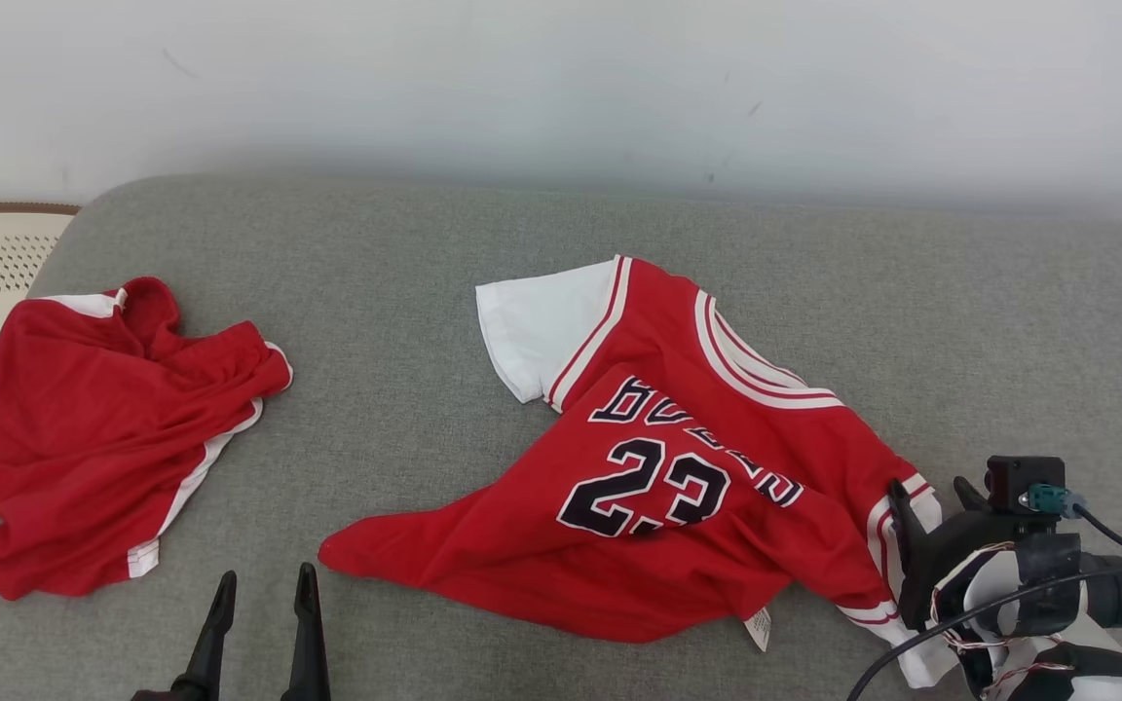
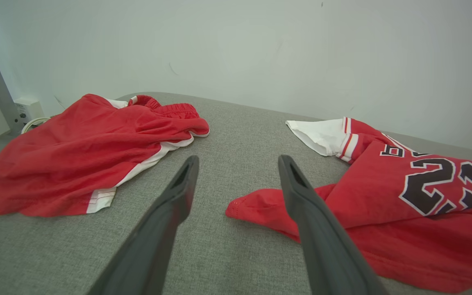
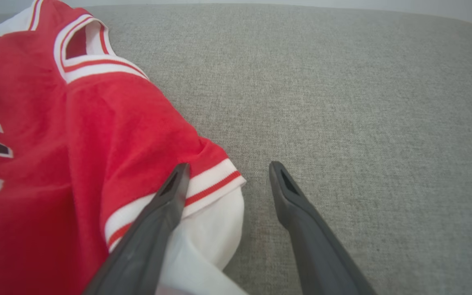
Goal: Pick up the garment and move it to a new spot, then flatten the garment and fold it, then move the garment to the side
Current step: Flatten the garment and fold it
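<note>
**Head view:** A red number-23 basketball jersey point(image 1: 678, 487) lies rumpled mid-frame on a grey upholstered cushion point(image 1: 405, 292), its hem corner trailing toward 8 o'clock. Red shorts point(image 1: 84, 428) lie well apart at 9 o'clock. The left tool point(image 1: 266, 574) sits at 7 o'clock, spread and empty. The right tool point(image 1: 929, 487), at 4 o'clock, is just beside the jersey's near sleeve, likely lined up for the first pick.

**Left wrist view:** The left tool point(image 2: 238, 159) frames cushion and the tip of the jersey's hem corner. The hem corner is just below the centre and the shorts at 10.

**Right wrist view:** The right tool point(image 3: 228, 166) is spread with nothing gripped. One finger overlaps the striped sleeve cuff point(image 3: 211, 186) and the other is over bare cushion.
</note>
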`<state>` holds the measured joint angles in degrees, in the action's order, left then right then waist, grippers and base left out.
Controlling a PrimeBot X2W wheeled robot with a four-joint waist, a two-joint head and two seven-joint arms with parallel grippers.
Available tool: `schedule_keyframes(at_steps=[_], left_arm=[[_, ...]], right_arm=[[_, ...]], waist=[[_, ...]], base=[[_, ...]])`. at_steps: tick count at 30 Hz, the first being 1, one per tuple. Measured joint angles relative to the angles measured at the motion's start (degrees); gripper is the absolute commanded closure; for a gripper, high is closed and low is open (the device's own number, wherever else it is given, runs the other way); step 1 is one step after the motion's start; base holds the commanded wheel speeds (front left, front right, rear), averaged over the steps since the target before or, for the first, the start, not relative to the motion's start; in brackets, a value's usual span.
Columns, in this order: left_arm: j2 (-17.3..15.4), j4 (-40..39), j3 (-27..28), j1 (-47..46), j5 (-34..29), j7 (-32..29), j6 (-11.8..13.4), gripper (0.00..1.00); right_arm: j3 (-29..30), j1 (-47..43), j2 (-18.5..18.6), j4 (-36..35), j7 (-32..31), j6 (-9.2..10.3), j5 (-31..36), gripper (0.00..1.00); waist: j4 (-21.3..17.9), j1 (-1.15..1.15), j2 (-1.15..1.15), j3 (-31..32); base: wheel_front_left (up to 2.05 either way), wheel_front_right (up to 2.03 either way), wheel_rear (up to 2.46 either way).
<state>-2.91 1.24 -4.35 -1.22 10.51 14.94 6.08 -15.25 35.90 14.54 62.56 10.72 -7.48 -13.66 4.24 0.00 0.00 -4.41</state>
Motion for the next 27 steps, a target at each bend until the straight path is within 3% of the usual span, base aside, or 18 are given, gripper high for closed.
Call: schedule_keyframes(at_steps=[7,8,10,11,17,27], left_arm=[[0.0,0.13,-0.3,-0.58,0.01,0.0,-0.01,0.0],[0.0,0.24,-0.45,-0.79,0.01,0.0,-0.01,0.0],[0.0,0.33,-0.76,-1.27,0.01,0.0,-0.02,0.0],[0.0,0.36,-0.87,-1.25,0.01,0.0,0.03,0.0],[0.0,0.54,-0.18,-1.15,0.03,0.0,0.08,0.0],[0.0,0.48,-0.33,-1.02,0.87,0.0,0.76,0.0]], right_arm=[[-3.34,1.68,-0.43,3.92,0.4,0.0,-2.69,0.0],[-3.77,2.11,-0.47,4.43,0.36,0.0,-3.16,0.45],[-4.66,2.51,-0.56,5.0,0.36,0.0,-4.05,0.89],[-5.02,2.54,-0.55,5.19,0.44,0.0,-4.38,1.0],[-6.78,3.58,0.07,5.58,2.48,-0.02,-6.17,1.0],[-3.08,5.84,7.22,4.26,4.38,-0.02,-7.56,1.0]], waist=[[0.3,0.0,0.0,-0.6],[0.46,0.0,0.0,-0.69],[0.86,0.0,0.0,-0.81],[1.07,0.0,0.0,-0.85],[1.57,0.0,0.0,-0.71],[-0.2,0.0,0.0,-0.13]], base=[[0.0,0.0,0.0],[0.0,0.0,0.0],[0.0,0.0,0.0],[0.0,0.0,0.0],[0.0,0.0,0.0],[0.0,0.0,0.0]])
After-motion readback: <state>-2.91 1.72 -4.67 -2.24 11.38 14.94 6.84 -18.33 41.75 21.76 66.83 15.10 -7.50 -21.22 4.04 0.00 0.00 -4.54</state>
